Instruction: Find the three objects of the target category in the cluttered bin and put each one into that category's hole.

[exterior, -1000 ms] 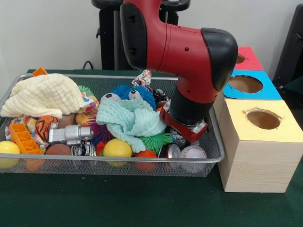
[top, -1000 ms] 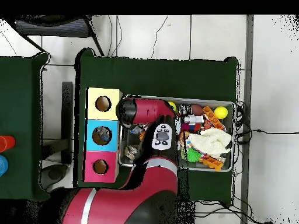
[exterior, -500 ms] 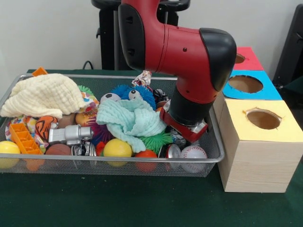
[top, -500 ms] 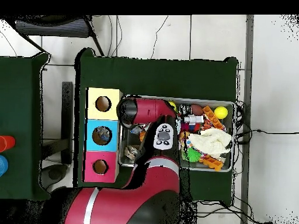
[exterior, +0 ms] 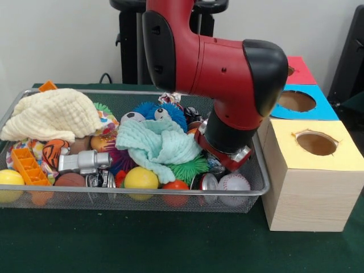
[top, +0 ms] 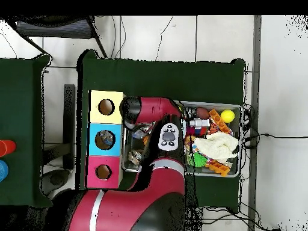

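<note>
The silver wire-mesh bin (exterior: 114, 193) is full of toys, balls and cloths; it also shows in the overhead view (top: 241, 142). My gripper (exterior: 227, 157) is down in the bin's right end, next to the boxes, with its tip hidden behind the red wrist and the clutter. I cannot tell whether it holds anything. No see-through plastic piece shows clearly. The round hole in the red-topped box (top: 103, 172) is open in the overhead view. In the front view the red top (exterior: 300, 71) is partly behind my arm.
The blue-topped box (exterior: 298, 102) and yellow-topped box (exterior: 316, 145) stand right of the bin. In the bin lie a mint cloth (exterior: 159, 145), a cream cloth (exterior: 54, 114), a baseball (exterior: 233, 183), a yellow ball (exterior: 140, 178) and crushed cans (exterior: 206, 181).
My arm's elbow has shifted slightly toward the boxes and the wrist has moved a little right. The foil wrapper and the baseball in the bin have moved slightly.
</note>
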Tool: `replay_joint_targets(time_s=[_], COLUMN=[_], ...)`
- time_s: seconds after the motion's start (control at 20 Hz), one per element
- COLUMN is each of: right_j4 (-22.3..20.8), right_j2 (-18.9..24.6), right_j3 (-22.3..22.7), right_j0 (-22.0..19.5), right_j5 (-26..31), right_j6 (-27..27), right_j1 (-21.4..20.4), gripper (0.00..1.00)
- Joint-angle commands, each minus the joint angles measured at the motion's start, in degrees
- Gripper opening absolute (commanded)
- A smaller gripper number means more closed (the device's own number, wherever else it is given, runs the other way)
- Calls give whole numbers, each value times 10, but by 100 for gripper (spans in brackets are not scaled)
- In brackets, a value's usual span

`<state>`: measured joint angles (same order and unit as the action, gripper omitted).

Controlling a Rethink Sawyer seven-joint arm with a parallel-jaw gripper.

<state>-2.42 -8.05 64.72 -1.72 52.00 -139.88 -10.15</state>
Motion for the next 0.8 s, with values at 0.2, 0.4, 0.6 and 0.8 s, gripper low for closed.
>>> replay_joint_targets(time_s=[0.2,0.4,0.6,0.8], right_j4=[22,29,30,30], right_j2=[78,85,90,93], right_j3=[-33,-41,-36,-22], right_j0=[-31,-42,-46,-50], right_j5=[204,234,244,248], right_j6=[35,34,35,32], right_j1=[71,69,55,34], gripper=[100,100,100,100])
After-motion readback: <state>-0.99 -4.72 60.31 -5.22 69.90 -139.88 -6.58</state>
